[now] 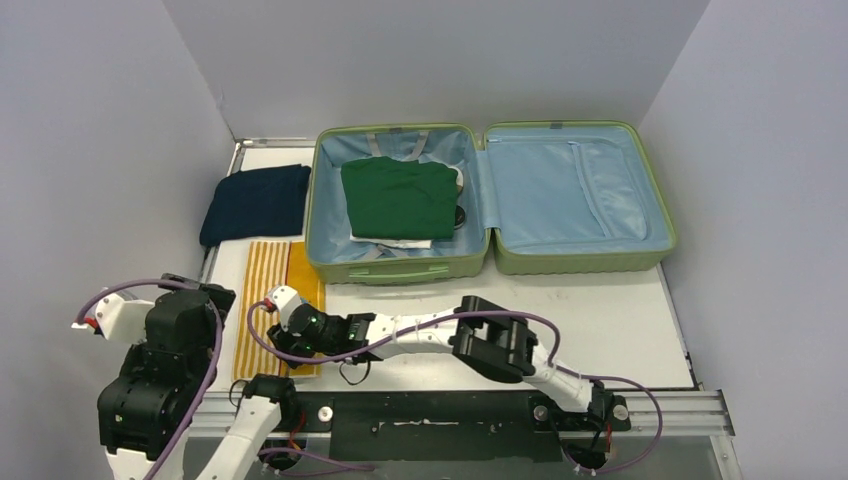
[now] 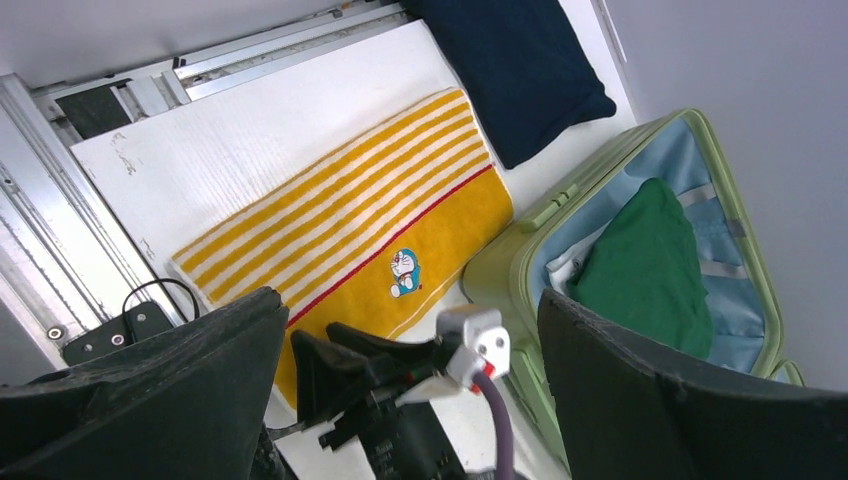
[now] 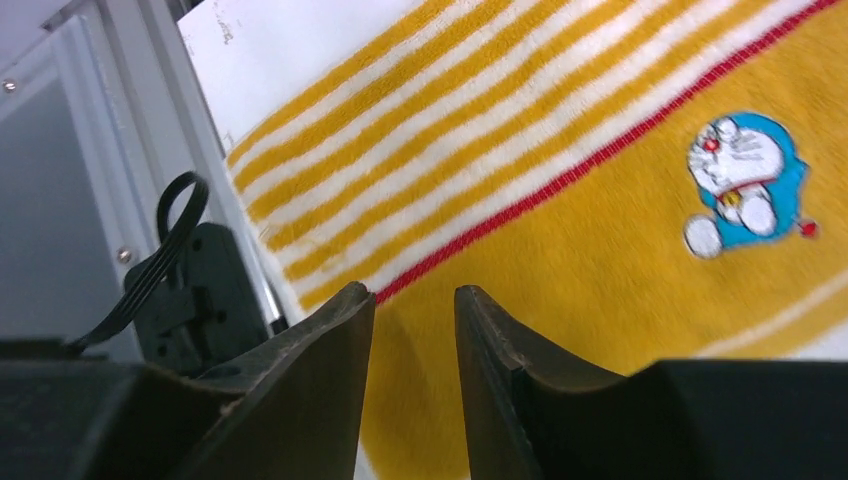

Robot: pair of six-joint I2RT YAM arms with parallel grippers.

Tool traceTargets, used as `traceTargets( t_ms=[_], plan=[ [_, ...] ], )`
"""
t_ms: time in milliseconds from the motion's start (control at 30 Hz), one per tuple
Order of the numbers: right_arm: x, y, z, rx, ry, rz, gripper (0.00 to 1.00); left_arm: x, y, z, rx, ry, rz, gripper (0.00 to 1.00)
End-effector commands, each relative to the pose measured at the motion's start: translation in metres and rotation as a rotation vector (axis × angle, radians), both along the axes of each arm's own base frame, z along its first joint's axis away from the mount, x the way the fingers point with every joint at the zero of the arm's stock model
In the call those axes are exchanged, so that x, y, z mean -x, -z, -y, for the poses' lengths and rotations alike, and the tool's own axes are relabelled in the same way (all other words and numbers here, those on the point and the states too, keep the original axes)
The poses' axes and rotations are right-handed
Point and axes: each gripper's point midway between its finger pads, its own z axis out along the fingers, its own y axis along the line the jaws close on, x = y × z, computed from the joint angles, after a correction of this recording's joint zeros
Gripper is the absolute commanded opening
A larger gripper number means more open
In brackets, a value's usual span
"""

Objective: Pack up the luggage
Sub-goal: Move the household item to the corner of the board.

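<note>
The light-green luggage (image 1: 400, 270) lies open at the back of the table, its blue-lined lid (image 1: 570, 190) flat to the right. A folded green shirt (image 1: 400, 195) lies in its left half, over something white. The luggage also shows in the left wrist view (image 2: 500, 270). A yellow striped towel (image 1: 268, 280) with a cartoon cat lies flat in front of it on the left. My right gripper (image 3: 413, 295) hovers low over the towel's near end (image 3: 600, 250), jaws a narrow gap apart and empty. My left gripper (image 2: 408, 300) is wide open and empty, raised at the near left.
A folded navy cloth (image 1: 255, 200) lies left of the luggage, behind the towel. Grey walls close in the left, back and right. A metal rail (image 1: 450, 410) runs along the near edge. My right arm (image 1: 490, 340) stretches leftward across the front of the table.
</note>
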Motion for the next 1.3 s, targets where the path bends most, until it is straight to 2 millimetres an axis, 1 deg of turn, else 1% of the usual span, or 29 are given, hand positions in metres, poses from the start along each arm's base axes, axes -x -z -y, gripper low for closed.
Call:
traceTargets(
  t_ms=[0, 33, 67, 100, 133, 200, 400, 500, 600, 800, 967, 1067, 1133, 1233, 1267],
  plan=[
    [-0.005, 0.009, -0.024, 0.006, -0.066, 0.046, 0.35, 0.008, 0.008, -0.003, -0.024, 0.005, -0.02, 0.94],
    [-0.007, 0.017, -0.024, 0.03, -0.065, 0.046, 0.33, 0.008, 0.011, -0.003, -0.024, 0.008, -0.024, 0.94],
    [-0.008, 0.026, -0.019, 0.064, -0.059, 0.04, 0.32, 0.008, 0.012, -0.003, -0.025, 0.01, -0.025, 0.94],
    [-0.008, 0.031, -0.014, 0.084, -0.053, 0.037, 0.32, 0.009, 0.015, -0.003, -0.026, 0.011, -0.03, 0.94],
    [-0.008, 0.042, -0.002, 0.118, -0.043, 0.035, 0.31, 0.009, 0.017, -0.003, -0.026, 0.012, -0.033, 0.94],
    [-0.01, 0.052, 0.019, 0.171, -0.016, 0.043, 0.3, 0.008, 0.021, -0.002, -0.024, 0.018, -0.039, 0.94],
    [-0.018, 0.088, 0.11, 0.352, 0.104, 0.034, 0.27, -0.002, 0.041, 0.007, -0.003, 0.051, -0.066, 0.93],
    [-0.018, 0.096, 0.152, 0.409, 0.158, 0.03, 0.26, -0.009, 0.052, 0.012, 0.009, 0.072, -0.085, 0.93],
    [-0.019, 0.098, 0.187, 0.446, 0.205, 0.024, 0.25, -0.017, 0.064, 0.019, 0.023, 0.098, -0.1, 0.93],
    [-0.028, 0.096, 0.256, 0.503, 0.33, -0.001, 0.25, -0.03, 0.091, 0.033, 0.052, 0.163, -0.15, 0.92],
    [-0.048, 0.081, 0.309, 0.472, 0.489, -0.088, 0.26, -0.044, 0.108, 0.046, 0.071, 0.222, -0.18, 0.91],
    [-0.061, 0.067, 0.331, 0.448, 0.58, -0.117, 0.28, -0.052, 0.121, 0.053, 0.087, 0.254, -0.2, 0.9],
    [-0.065, 0.053, 0.338, 0.426, 0.615, -0.112, 0.34, -0.058, 0.13, 0.06, 0.096, 0.288, -0.213, 0.9],
    [-0.063, 0.025, 0.34, 0.353, 0.645, -0.108, 0.54, -0.067, 0.143, 0.072, 0.112, 0.357, -0.234, 0.9],
    [-0.062, 0.016, 0.34, 0.324, 0.662, -0.112, 0.59, -0.072, 0.146, 0.077, 0.114, 0.385, -0.234, 0.9]
  ],
)
